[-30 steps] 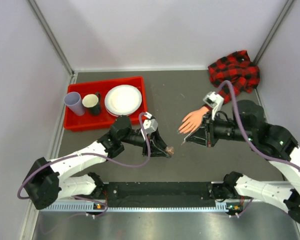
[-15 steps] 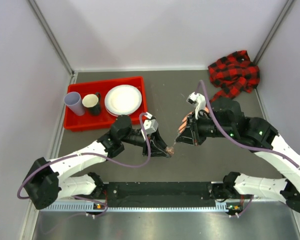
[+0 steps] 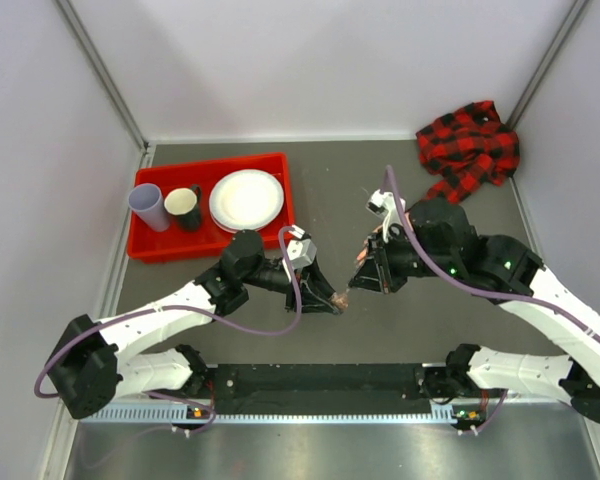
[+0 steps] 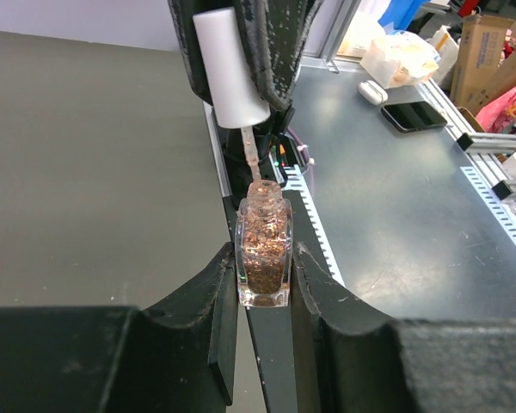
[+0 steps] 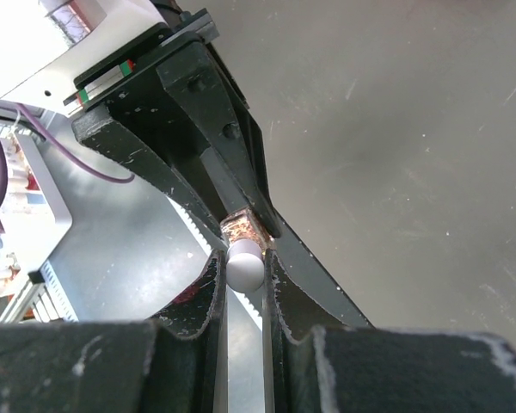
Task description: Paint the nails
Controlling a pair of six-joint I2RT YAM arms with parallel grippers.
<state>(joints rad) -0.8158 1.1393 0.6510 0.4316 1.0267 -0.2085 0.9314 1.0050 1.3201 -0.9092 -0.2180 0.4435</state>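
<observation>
Right gripper (image 5: pixel 245 258): your jaws are closed narrow on the white cap (image 4: pixel 230 69); its brush stem (image 4: pixel 249 155) goes down into the neck of the polish bottle (image 4: pixel 264 258).
Left gripper (image 4: pixel 264 267): your jaws clamp the bottle from both sides and keep it upright, high over the table.
Table (image 3: pixel 330 200): dark grey and matt, with a few light scratches.
Room: plain white walls (image 3: pixel 310 70) close the table on three sides.
Red tray (image 3: pixel 210 160): at the far left, with a white plate (image 3: pixel 246 198), a pale cup (image 3: pixel 148 205) and a dark cup (image 3: pixel 183 207).
Plaid sleeve (image 3: pixel 468 148): bunched in the far right corner.
Mannequin hand (image 3: pixel 364 250): mostly hidden under your right arm; only a peach edge shows near the wrist.
Nails: too small to tell in any view.
</observation>
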